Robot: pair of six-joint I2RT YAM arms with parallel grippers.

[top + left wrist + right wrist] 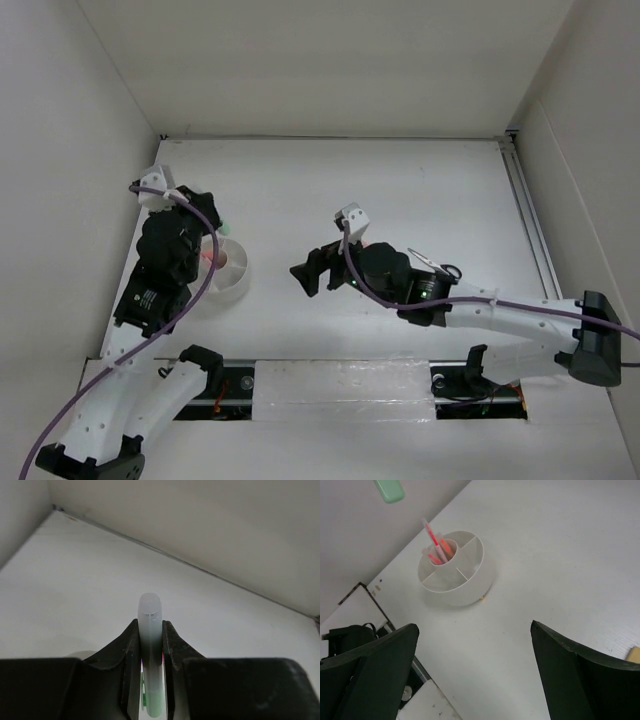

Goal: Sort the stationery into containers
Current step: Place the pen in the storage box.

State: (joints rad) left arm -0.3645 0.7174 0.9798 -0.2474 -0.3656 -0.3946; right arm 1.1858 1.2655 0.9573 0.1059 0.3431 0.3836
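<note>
**Green marker poised over the sorting tub**

The left tool [150, 639] is pressed tight on a stubby green marker [150, 611]. It pinches the barrel so that the frosted, round-ended cap stands clear above the black fingers. The top view places this grip over the far rim of the round white tub [243, 278], which sits on the pale worktop [400, 190]. From the right wrist camera, the marker's green end hangs in the air above and beyond the tub.

The right tool [475, 672] hovers near the tub with its jaws spread wide and empty. A small yellow block [634, 654] lies at the edge of its view.

The drop likely calls for centring the marker over an empty wedge. It should stay clear of the thin pink-red pens [435, 547] leaning out of the central cup, and go down inside the wall before release. The slick plastic barrel could bounce or tip out if let go from high up. The tub looks light, so a knock on its rim might shift it.

The tub is smooth matte plastic, low-walled, with thin dividers running out from the cup.
</note>
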